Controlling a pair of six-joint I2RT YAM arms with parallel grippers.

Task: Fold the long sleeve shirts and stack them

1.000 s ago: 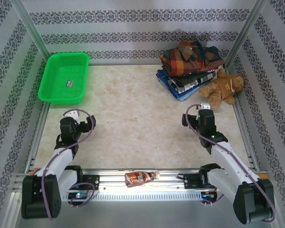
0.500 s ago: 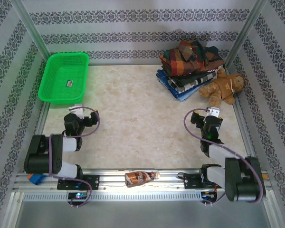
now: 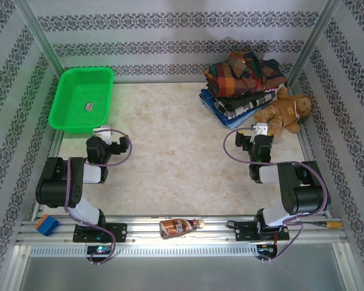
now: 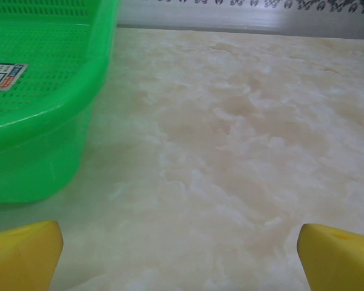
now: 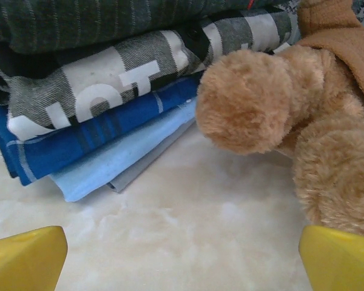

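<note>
Equally spread — left hand (image 4: 181, 257), right hand (image 5: 182, 257).

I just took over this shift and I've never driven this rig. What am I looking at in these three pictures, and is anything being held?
Two robot arms are bolted at the near edge of a table. The wide picture looks down from above and behind them; the other two come from a camera on each wrist. The left fingers, the yellow tips, are open and empty, facing a green basket. The right fingers are open and empty, facing the stacked shirts and a teddy bear.
</note>
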